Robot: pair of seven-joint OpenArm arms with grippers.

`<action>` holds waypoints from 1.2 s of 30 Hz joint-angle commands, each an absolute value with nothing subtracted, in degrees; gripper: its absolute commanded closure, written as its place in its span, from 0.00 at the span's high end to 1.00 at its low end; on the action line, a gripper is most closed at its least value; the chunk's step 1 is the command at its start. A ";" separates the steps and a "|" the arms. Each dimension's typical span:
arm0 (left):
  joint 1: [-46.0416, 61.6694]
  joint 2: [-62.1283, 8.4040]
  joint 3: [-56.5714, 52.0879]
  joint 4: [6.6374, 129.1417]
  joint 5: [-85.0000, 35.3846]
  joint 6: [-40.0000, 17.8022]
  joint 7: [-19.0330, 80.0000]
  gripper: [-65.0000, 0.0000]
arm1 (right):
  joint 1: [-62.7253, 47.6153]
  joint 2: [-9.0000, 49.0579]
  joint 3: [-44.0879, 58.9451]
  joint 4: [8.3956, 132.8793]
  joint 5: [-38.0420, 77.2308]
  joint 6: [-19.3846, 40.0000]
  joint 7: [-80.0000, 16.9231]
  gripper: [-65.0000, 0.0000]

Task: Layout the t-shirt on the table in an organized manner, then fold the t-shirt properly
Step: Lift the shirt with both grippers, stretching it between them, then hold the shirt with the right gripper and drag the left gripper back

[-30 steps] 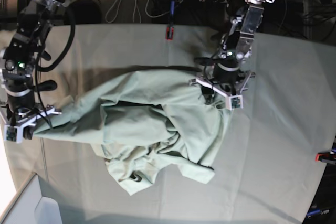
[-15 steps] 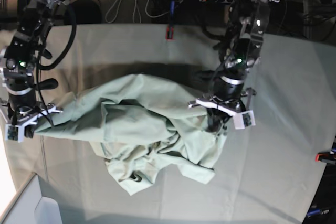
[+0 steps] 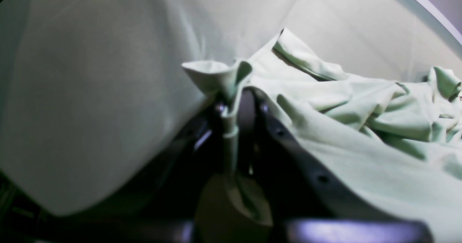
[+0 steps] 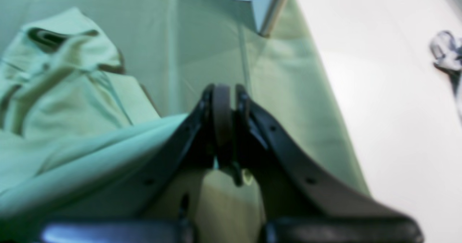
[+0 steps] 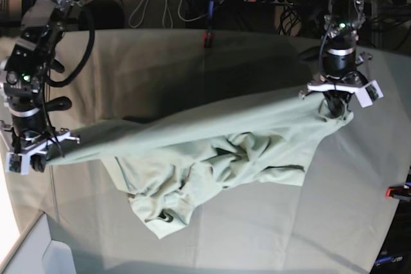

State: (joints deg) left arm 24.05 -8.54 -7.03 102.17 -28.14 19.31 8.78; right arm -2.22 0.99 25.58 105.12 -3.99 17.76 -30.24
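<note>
Now the left gripper point(image 5: 336, 108) and right gripper point(image 5: 33, 158) each pinch the t-shirt point(image 5: 212, 152), its top edge stretched between them; the bunched rest probably rests mid-table point(image 5: 321, 222), bare cloth around.

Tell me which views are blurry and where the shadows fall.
Right wrist view: soft all over, shirt and jaws smeared. Left wrist view: near jaws blurred and dark, shirt folds sharper. Base view: sharp; the lifted shirt casts a broad shadow on the table behind it.
</note>
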 commanded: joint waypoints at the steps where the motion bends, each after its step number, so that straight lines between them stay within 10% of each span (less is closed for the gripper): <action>1: 22.37 -8.75 -7.25 102.11 -27.65 19.47 7.25 0.00 | -1.36 1.63 25.71 106.07 -3.12 18.33 -28.53 0.00; 11: -4.79 -8.66 -2.07 85.23 -27.74 19.38 20.00 0.04 | -1.54 1.36 24.66 105.89 -3.21 18.33 -28.53 0.00; 22: -13.23 -2.68 -5.85 73.98 -27.74 19.38 22.11 0.65 | -1.71 1.27 24.13 105.98 -3.30 18.33 -28.62 0.00; 36: -11.03 -2.07 -11.30 69.49 -27.74 19.21 22.11 0.66 | -1.98 1.19 24.13 105.80 -3.21 18.33 -28.62 0.00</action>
